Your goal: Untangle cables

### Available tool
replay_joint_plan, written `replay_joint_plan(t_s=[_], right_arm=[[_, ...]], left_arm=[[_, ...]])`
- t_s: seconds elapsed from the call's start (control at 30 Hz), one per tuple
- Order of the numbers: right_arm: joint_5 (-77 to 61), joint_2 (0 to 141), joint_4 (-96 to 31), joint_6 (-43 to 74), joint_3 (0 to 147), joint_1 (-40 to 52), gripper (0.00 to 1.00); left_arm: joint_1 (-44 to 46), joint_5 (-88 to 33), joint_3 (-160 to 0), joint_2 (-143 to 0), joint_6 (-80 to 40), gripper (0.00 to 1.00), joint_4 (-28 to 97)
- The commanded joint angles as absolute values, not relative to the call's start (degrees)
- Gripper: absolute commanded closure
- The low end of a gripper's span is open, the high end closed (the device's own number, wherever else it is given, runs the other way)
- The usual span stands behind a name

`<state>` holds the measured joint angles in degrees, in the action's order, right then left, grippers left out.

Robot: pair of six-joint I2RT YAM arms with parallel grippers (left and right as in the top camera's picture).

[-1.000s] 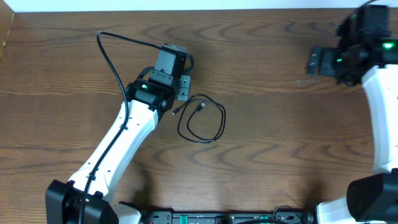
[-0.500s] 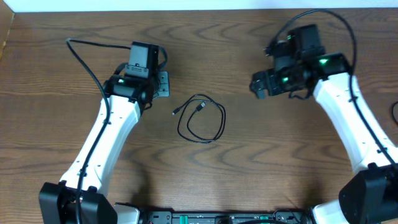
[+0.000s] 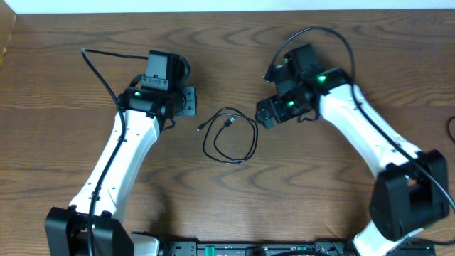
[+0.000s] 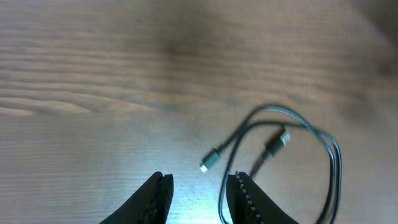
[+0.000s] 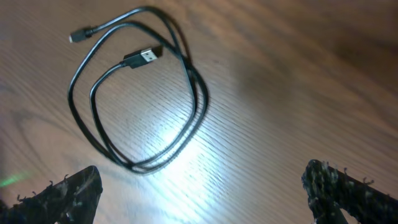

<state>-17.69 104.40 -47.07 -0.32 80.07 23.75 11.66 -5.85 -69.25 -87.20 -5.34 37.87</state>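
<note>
Little looks done yet: the black cable (image 3: 254,139) lies in a loose double loop at the middle of the counter (image 3: 341,213), and no white cable shows in any view. The left pincer (image 3: 190,102) stands narrowly parted and empty just left of the loop. The right pincer (image 3: 263,119) gapes wide, empty, just right of it. Only the overhead view shows both arms flanking the loop, while the right wrist view shows the flat plug (image 5: 142,57) best, lying inside the loop.

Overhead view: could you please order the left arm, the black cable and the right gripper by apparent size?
1. left arm, largest by far.
2. right gripper, probably nearer the camera.
3. black cable, smallest, even counting its whole loop.
</note>
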Motion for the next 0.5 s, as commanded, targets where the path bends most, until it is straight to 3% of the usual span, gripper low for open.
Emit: replay_joint_plan(t_s=[0.0, 0.47], right_arm=[[-18.41, 107.81, -45.45, 2.00, 79.59, 25.91, 0.01], [-18.37, 114.19, -42.11, 5.74, 79.57, 27.44, 0.01]], left_arm=[[11.46, -10.44, -67.61, -86.48, -0.40, 0.66, 37.65], [11.46, -18.90, -66.72, -89.23, 6.70, 0.66, 37.04]])
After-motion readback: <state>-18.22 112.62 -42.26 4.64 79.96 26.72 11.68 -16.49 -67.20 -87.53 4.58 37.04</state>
